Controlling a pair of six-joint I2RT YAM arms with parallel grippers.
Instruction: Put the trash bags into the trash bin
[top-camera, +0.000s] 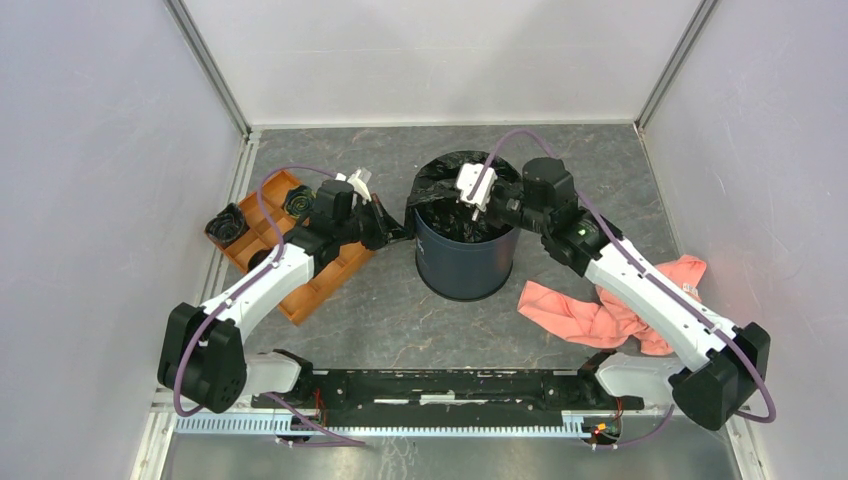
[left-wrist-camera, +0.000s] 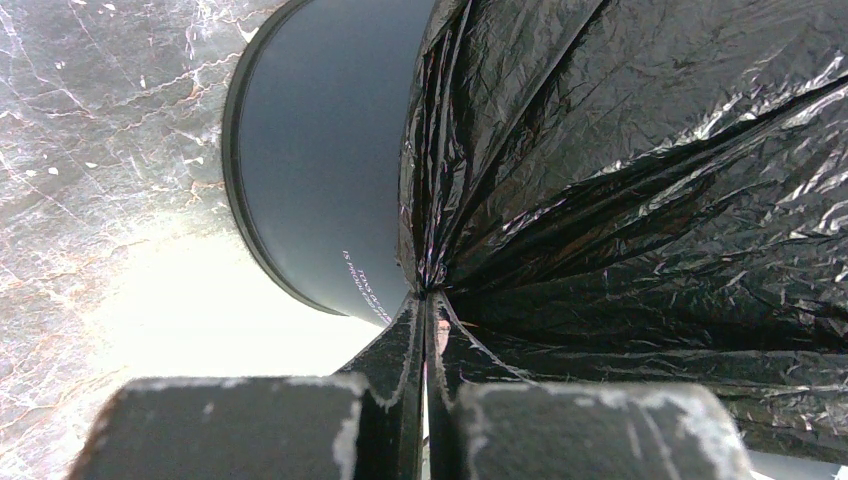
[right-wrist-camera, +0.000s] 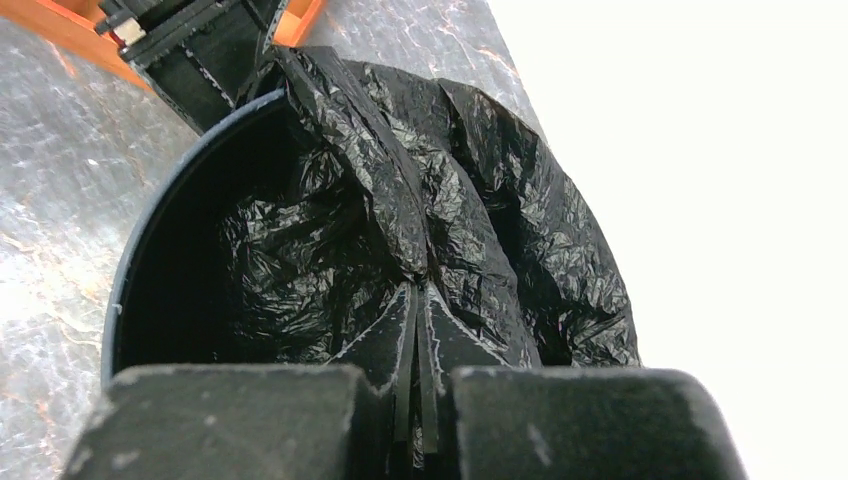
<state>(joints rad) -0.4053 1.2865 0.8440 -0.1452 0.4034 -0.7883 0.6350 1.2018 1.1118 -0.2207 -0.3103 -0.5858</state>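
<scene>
**user1:** Jaws on both arms are clenching, right?

**user2:** yep, left jaws are pinching the crinkly glossy black plastic trash bag just outside the dark navy round plastic bin, right jaws are gripping a fold over its opening. Rest is sitting inside.

Black trash bags, navy trash bin

We see the trash bin standing mid-desk, with a trash bag lying inside it and draped over its rear-left rim. The left claw meets that bag at the bin's left side. The right claw meets it above the bin's mouth. A tray lies left of the bin and a cloth lies to its right.
</scene>
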